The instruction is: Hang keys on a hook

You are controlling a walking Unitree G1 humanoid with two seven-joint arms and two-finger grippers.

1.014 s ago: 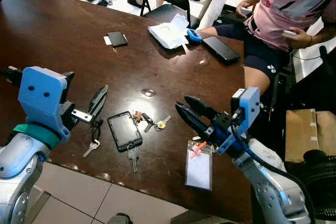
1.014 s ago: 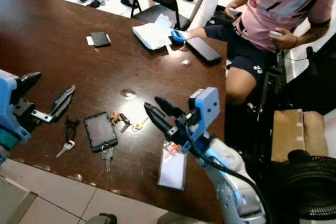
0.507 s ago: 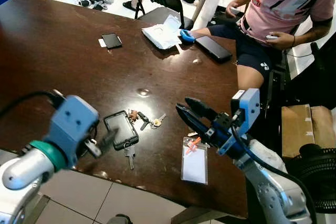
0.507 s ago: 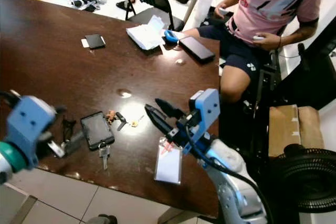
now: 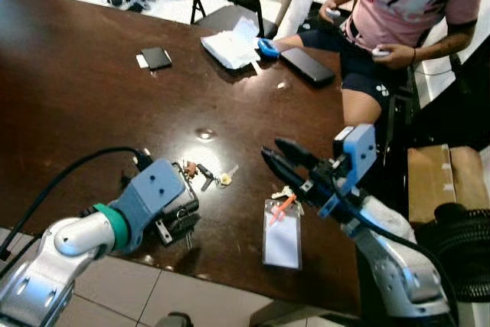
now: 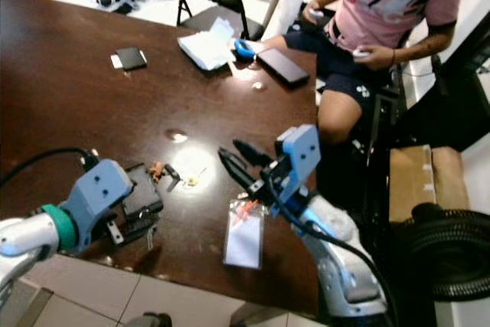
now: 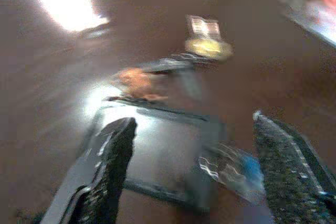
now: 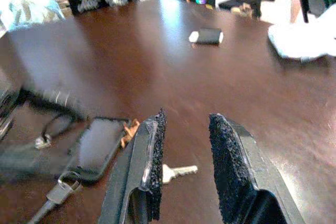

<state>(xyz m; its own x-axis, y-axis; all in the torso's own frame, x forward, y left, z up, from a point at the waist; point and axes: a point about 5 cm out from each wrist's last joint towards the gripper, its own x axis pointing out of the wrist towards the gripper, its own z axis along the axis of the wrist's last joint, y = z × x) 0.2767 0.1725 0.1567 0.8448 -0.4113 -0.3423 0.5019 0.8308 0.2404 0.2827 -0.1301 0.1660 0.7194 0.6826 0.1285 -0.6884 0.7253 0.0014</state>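
A bunch of keys with an orange charm and a gold key lies on the dark brown table, beside a black phone. My left gripper is open, low over the phone, with the key bunch just beyond its fingertips. A silver key and a key on a ring lie by the phone. My right gripper hovers open above the table, right of the keys, holding nothing.
A white badge card with an orange clip lies near the table's front edge. A black wallet, white papers and another phone lie farther back. A person sits at the far right, near a cardboard box.
My left arm has swung down and to the right, from beside the lanyard key to over the black phone. The right gripper has held its place. The camera shifted slightly.
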